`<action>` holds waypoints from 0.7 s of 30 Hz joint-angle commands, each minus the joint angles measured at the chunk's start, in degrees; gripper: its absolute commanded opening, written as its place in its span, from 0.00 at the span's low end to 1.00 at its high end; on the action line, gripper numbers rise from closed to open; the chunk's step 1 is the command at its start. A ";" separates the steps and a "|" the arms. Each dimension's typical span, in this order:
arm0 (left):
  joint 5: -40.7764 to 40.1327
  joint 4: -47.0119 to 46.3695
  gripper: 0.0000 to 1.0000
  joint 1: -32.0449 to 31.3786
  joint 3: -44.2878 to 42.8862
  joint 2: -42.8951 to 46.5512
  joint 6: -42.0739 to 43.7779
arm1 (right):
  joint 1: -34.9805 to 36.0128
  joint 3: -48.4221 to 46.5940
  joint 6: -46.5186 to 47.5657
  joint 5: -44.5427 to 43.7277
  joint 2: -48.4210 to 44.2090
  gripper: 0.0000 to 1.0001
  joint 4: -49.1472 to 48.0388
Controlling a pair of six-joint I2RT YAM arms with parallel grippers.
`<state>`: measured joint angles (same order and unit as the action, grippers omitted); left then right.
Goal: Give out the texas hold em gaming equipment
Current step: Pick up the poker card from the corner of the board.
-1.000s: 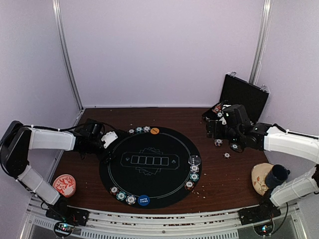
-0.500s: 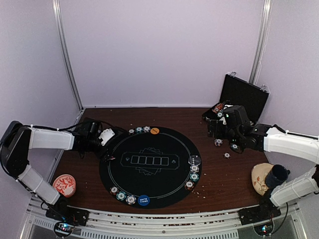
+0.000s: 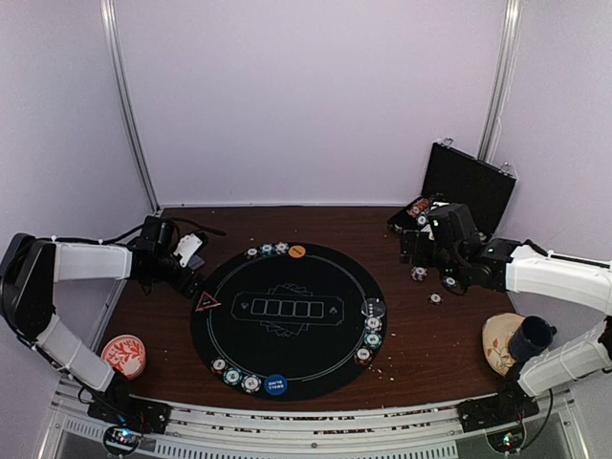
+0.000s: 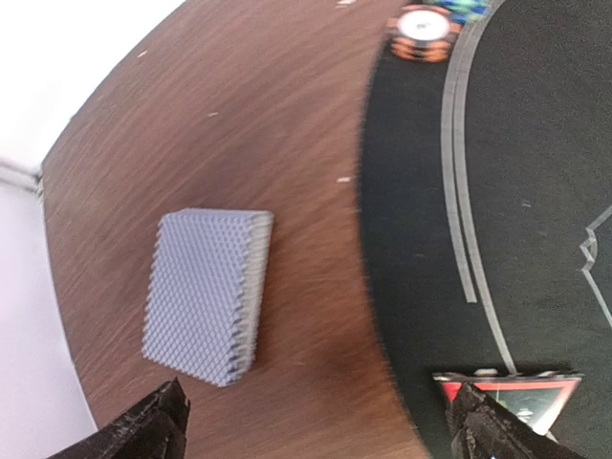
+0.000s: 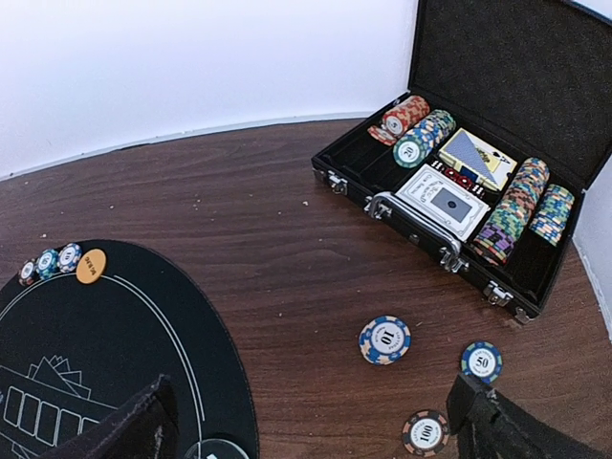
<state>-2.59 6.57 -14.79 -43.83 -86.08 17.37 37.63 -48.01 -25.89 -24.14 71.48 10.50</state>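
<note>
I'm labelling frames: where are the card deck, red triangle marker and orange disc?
card deck [image 4: 203, 285], left wrist view, top card's middle
red triangle marker [image 3: 207, 302], top external view, centre
orange disc [image 5: 91, 265], right wrist view, face centre

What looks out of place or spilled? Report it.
Three loose chips lie scattered on the bare table between the open case and the mat, in neither. Pale specks also litter it. Nothing looks damaged.
</note>
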 commanded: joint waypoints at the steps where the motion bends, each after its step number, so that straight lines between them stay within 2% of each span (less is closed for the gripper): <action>1: 1.67 -1.00 0.98 1.94 -2.21 1.18 -2.06 | 0.37 -0.15 -1.62 -6.60 0.07 1.00 1.80; 6: 1.32 -1.00 0.98 2.93 -2.66 0.95 -2.41 | 0.34 0.42 -3.64 -10.69 -1.11 1.00 1.88; 15: 8.38 1.97 0.98 6.93 -4.92 1.18 -0.39 | 0.34 0.63 -2.06 -4.59 -0.30 1.00 0.06; 21: 4.84 1.15 0.98 7.21 -5.57 0.58 -1.20 | 0.34 -0.73 -4.64 -5.87 3.19 1.00 1.33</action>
<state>2.96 8.32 -8.01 -47.44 -86.02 16.23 37.63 -47.72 -28.88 -29.34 72.60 11.07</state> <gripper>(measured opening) 0.978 1.000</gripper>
